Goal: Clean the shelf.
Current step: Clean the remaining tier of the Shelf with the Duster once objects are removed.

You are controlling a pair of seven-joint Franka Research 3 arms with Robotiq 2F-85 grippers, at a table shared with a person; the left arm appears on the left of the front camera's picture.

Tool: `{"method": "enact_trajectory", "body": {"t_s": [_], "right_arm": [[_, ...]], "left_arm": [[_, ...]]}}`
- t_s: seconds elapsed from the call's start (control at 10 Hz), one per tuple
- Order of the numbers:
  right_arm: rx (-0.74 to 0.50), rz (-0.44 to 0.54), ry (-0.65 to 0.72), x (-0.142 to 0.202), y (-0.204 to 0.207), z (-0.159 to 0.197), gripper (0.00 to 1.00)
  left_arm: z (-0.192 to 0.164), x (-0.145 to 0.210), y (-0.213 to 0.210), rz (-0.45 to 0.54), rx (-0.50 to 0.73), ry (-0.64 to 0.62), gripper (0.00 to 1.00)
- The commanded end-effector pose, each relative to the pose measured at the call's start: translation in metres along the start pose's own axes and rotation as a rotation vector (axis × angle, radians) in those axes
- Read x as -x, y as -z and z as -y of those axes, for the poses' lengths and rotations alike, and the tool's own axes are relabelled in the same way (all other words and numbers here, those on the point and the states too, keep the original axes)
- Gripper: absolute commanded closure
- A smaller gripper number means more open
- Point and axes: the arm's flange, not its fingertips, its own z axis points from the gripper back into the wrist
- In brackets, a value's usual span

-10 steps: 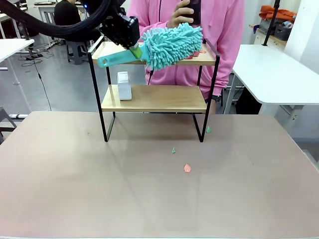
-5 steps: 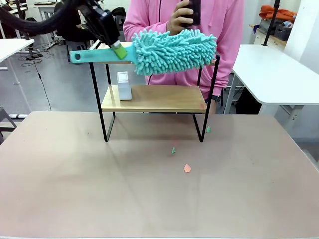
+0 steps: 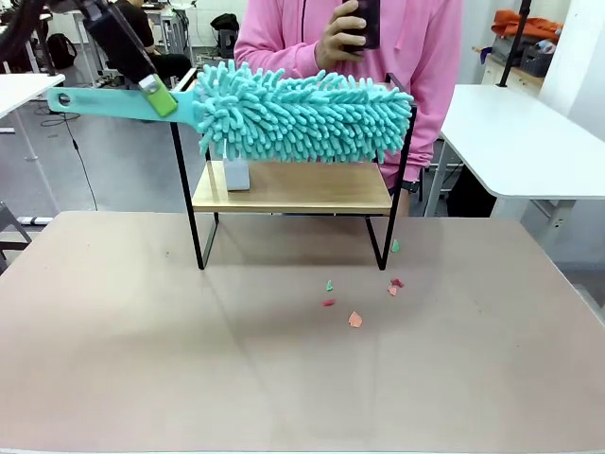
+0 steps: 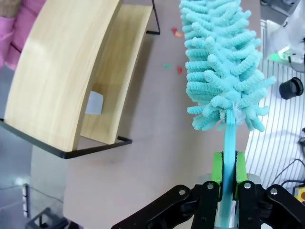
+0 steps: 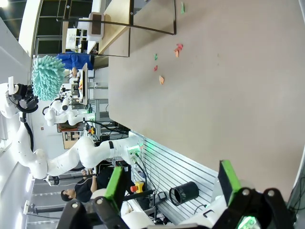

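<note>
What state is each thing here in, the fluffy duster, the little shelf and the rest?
Two-tier wooden shelf, black metal frame: upright, top board bare.
Fluffy turquoise microfibre duster: held roughly level before the shelf's top board.
Left gripper: shut on the duster's handle.
Right gripper: open, empty.
Small white box: standing on the lower board.
Small coloured scraps: loose on the table before the shelf.
</note>
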Motion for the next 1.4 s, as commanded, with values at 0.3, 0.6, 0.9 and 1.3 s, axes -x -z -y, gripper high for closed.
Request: {"method": "enact_trajectory", "body": {"t_s": [0.3,0.6,0.9,1.3], "right_arm": [[-0.002,-0.005,-0.026,0.000,-0.003,0.000,0.00],[-0.002,-0.005,-0.026,0.000,-0.003,0.000,0.00],[-0.002,-0.005,-0.026,0.000,-0.003,0.000,0.00],[-0.002,-0.005,-0.026,0.000,-0.003,0.000,0.00]], "left_arm": [[-0.010,0.024,-0.005,0.071,0.028,-0.079,0.88],[0.006,0.096,-0.086,0.312,-0.038,-0.198,0.88],[0.015,0.187,-0.135,0.590,-0.274,-0.514,0.88],[-0.023,0.303,-0.094,0.743,-0.324,-1.093,0.88]]}}
